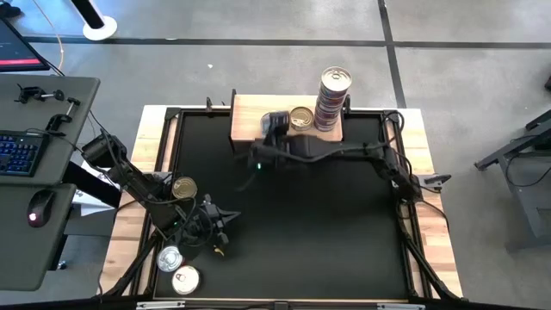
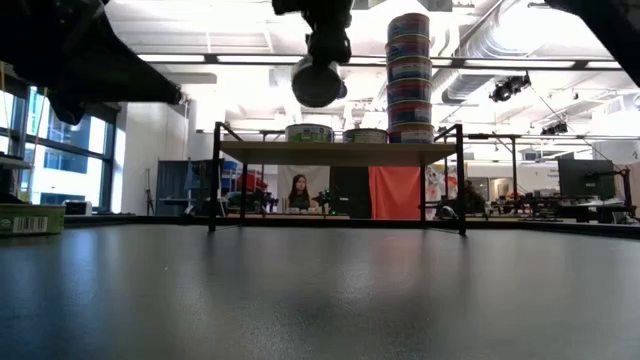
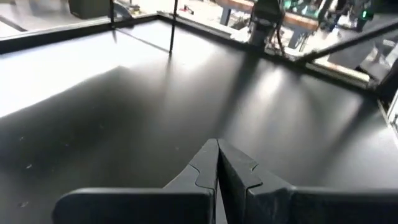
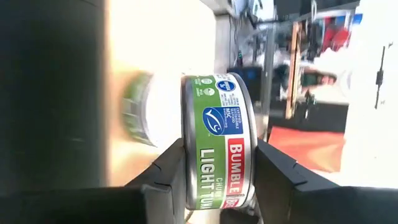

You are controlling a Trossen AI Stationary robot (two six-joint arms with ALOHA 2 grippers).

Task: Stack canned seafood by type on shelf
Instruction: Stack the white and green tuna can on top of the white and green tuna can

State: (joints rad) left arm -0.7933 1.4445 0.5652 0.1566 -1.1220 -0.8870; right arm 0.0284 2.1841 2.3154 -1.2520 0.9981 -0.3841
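The right gripper (image 1: 274,123) reaches over the left part of the shelf (image 1: 245,116), its fingers (image 4: 171,168) clamped on a green-labelled tin (image 4: 217,143) held on edge, so that the printed side label faces the wrist camera and the flat ends press against the two fingers. In the low view this tin (image 2: 318,82) hangs above the shelf top (image 2: 340,152), clear of the wood. The shelf stands at the far edge of the black table (image 1: 293,224), near the middle of that edge. On its right end rises a tall stack of tins (image 1: 331,102), one on another, with a silver lid on top; just beside the stack, toward the middle of the shelf, sits a single gold-topped tin (image 1: 300,117). The low view also shows another low tin (image 2: 309,132) on the shelf beneath the held one. The left gripper (image 1: 225,217) hovers over the near left part of the table, its fingers (image 3: 205,171) pressed together with nothing between them. Another gold-topped tin (image 1: 184,187) lies by the left edge of the table close to the left arm, and two silver-topped tins (image 1: 178,269) lie together at the near left corner. A person (image 2: 298,192) is visible in the room beyond the table.
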